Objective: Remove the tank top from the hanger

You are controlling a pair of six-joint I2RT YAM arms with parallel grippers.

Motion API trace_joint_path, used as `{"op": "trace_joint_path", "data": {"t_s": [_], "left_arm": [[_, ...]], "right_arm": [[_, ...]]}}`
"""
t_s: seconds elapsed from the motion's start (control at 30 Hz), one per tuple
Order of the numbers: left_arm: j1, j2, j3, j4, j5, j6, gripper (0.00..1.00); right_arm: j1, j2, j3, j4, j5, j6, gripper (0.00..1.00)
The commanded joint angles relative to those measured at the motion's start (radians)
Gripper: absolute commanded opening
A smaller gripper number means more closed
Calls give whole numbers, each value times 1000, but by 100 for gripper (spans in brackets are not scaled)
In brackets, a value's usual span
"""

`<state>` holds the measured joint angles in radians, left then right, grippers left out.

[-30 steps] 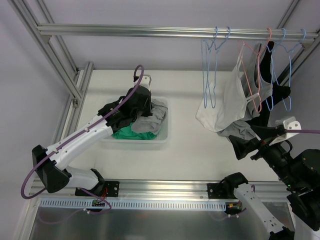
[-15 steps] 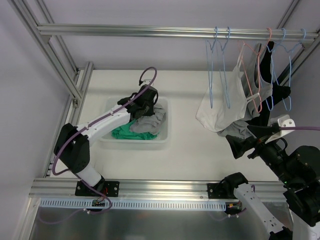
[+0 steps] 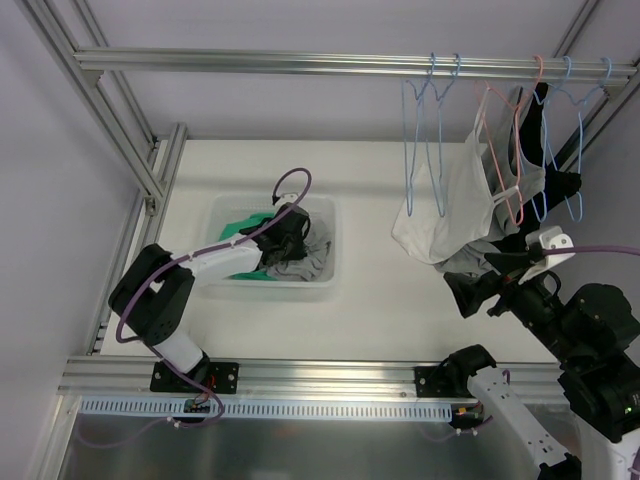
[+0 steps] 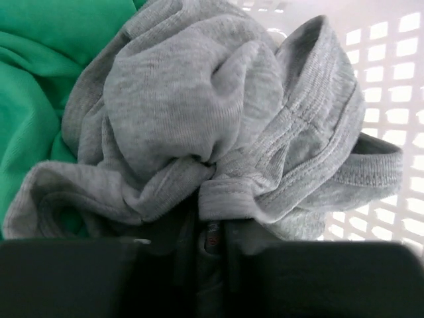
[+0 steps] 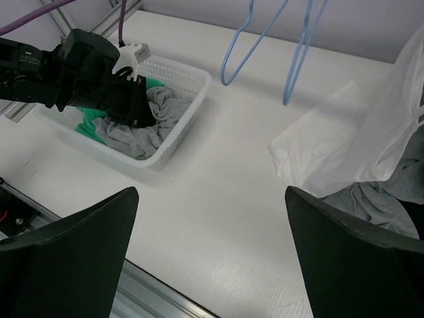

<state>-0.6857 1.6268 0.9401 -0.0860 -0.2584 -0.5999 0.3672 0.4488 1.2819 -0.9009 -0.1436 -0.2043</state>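
A white tank top (image 3: 450, 210) hangs on a pink hanger (image 3: 503, 160) from the rail at the back right; its hem reaches the table. It also shows in the right wrist view (image 5: 351, 139). My right gripper (image 3: 478, 287) is open and empty, just in front of and below the tank top, with its fingers spread wide over bare table (image 5: 212, 265). My left gripper (image 3: 285, 235) is down in the white basket (image 3: 332, 268), its jaws close together on a grey garment (image 4: 199, 106).
Two empty blue hangers (image 3: 425, 130) hang left of the tank top. Dark and grey garments (image 3: 480, 262) hang behind and right of it. The basket (image 5: 192, 99) holds green (image 4: 40, 79) and grey clothes. An aluminium frame borders the table.
My left arm has come down from above the basket into it. My right gripper has shifted a little left toward the tank top.
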Motion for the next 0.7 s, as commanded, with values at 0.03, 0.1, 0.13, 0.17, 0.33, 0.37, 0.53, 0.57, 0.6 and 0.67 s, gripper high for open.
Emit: {"op": "trace_joint_path", "data": {"t_s": [0.03,0.1,0.13,0.17,0.33,0.37,0.53,0.57,0.6,0.67], "left_arm": [[2,-122,-29,-23,19,-9,25],[2,-192,-27,-29,15,2,41],[2,-215,-24,-35,7,3,55],[2,-237,-14,-41,5,8,59],[2,-355,58,-96,-10,46,99],[2,-367,96,-127,-18,54,99],[31,-413,279,-319,-65,75,99],[49,-436,326,-351,-50,62,99],[105,-455,339,-406,-27,54,99],[187,-504,342,-437,33,37,99]], "right_arm": [[1,11,-3,59,-31,16,100],[1,8,-4,60,-30,16,99],[1,10,-7,60,-28,16,100],[-1,11,-10,62,-28,16,100],[-1,28,-24,65,-28,16,100],[1,31,-27,68,-27,16,100],[-1,56,-44,59,77,17,99],[-1,60,-44,51,111,17,99],[-1,70,-43,42,137,17,100],[1,80,-41,14,274,8,99]]}}
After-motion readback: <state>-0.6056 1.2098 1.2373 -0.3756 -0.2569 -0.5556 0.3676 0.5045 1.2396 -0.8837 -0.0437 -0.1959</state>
